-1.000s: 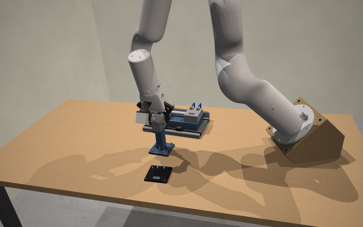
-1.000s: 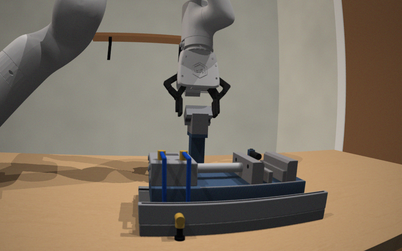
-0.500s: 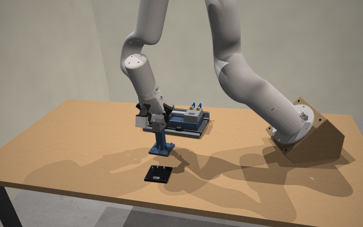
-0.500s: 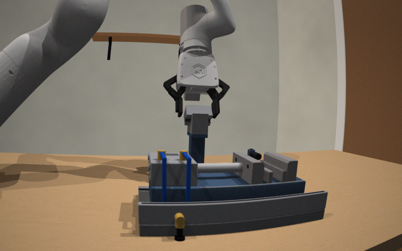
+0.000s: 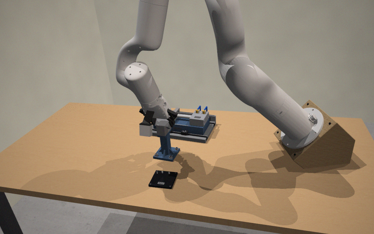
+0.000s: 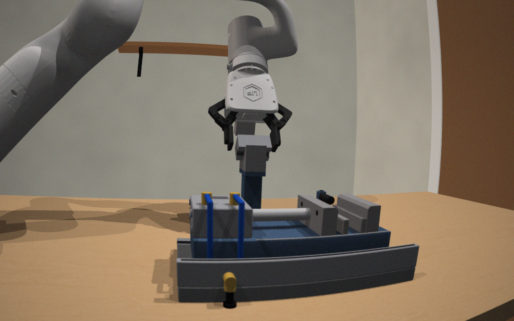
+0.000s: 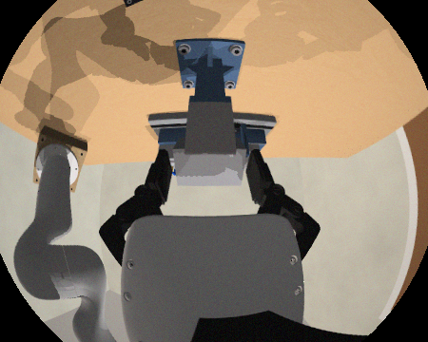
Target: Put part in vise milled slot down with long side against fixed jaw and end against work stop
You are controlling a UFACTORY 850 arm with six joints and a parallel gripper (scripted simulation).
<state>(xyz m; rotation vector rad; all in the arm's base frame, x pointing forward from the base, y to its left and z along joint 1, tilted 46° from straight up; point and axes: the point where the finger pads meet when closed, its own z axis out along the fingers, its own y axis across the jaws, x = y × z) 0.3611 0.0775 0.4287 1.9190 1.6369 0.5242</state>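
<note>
The part [image 6: 253,141], a grey block, lies in the grey V-block [image 6: 253,160] on top of a blue post [image 5: 165,144]. In the top view my gripper's pale camera housing sticks out to the left of the V-block. My gripper [image 6: 252,146] is open, tilted over the part, with one black finger on each side of it and not clamped. The wrist view shows the part [image 7: 210,152] between the spread fingers. The black infeed plate [image 5: 163,179] is bare. The vise [image 6: 291,231] stands open, with the fixed jaw [image 6: 358,210], the moving jaw [image 6: 317,214] and the work stop [image 6: 325,197].
The air cylinder block [image 6: 218,217] with blue hoses sits at the vise's right end, inside a grey tray [image 6: 295,271]. The arm's wooden wedge base [image 5: 319,142] stands at the table's right. The V-block's blue foot [image 5: 167,153] is bolted between the vise and the infeed plate.
</note>
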